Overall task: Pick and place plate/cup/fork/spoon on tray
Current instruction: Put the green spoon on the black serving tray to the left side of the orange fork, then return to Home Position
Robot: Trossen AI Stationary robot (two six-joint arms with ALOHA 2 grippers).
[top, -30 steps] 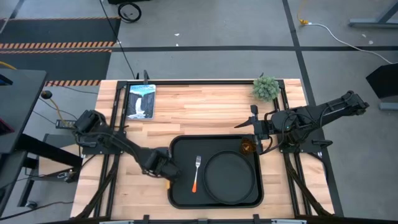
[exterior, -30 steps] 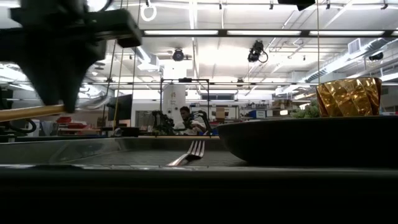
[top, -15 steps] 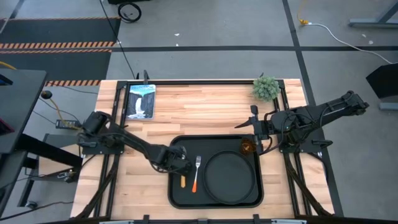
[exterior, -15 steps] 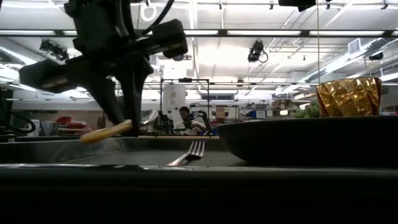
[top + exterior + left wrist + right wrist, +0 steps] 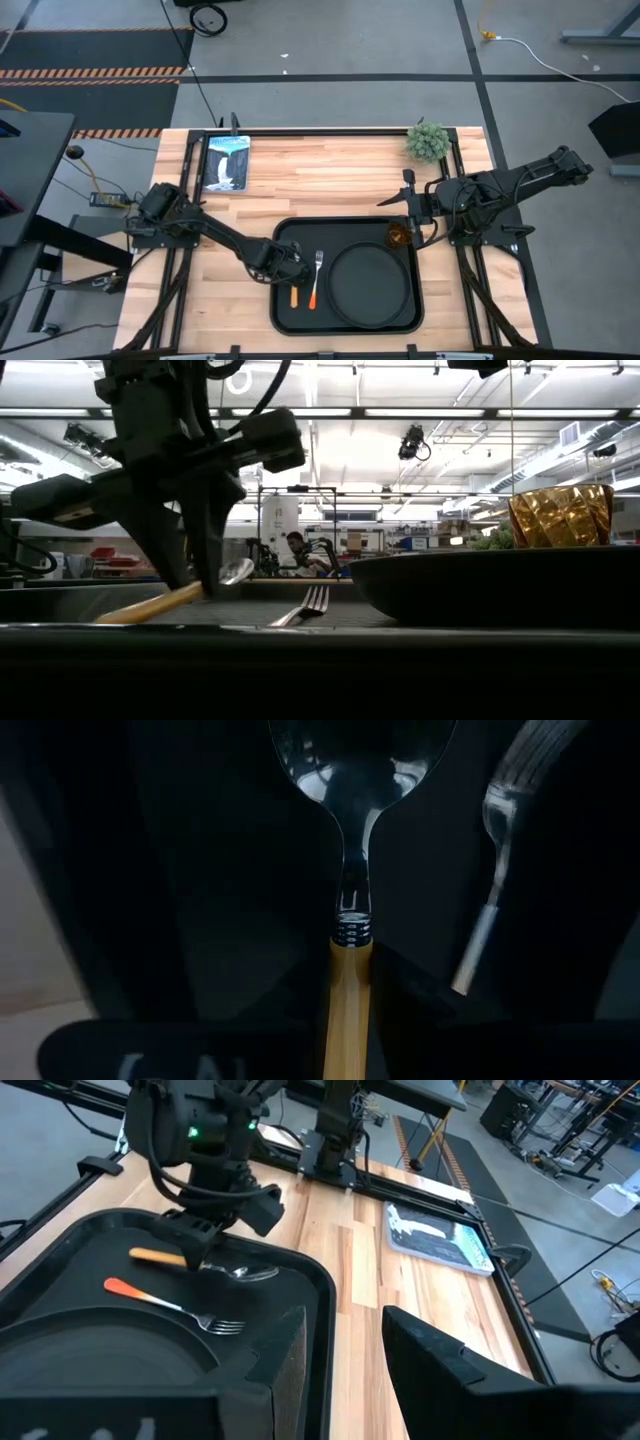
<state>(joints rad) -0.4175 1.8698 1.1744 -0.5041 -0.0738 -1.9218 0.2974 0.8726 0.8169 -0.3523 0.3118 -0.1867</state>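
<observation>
Since the earlier frames the left tool (image 5: 287, 271) has swung in from the tabletop (image 5: 320, 180) at the tray's left edge and come down over the tray (image 5: 285, 320), bringing the spoon (image 5: 170, 597) from level in the air to a slant, its handle tip now low at the tray floor.

Starting at the 9 o'clock side of the tray, the left tool is clenched on the spoon at the handle just behind the metal collar, the fingers meeting it from both sides in the left wrist view, bowl pointing ahead. The spoon looks light and stiff; its smooth wooden handle could pivot in so narrow a pinch, so a hold near the collar seems sound, and a low release should keep it from bouncing.

Just right of it lies the fork (image 5: 316, 277), flat on the tray, tines toward 12 o'clock, near but apart from the spoon. Next comes the plate (image 5: 367, 285), filling the tray's right half. At the tray's 1 o'clock corner stands the cup (image 5: 398, 236), upright; being glass, it probably wants a gentle grip.

Farthest right, the right tool (image 5: 345, 1345) waits off the tray's 2 o'clock corner, fingers parted and holding nothing.
</observation>
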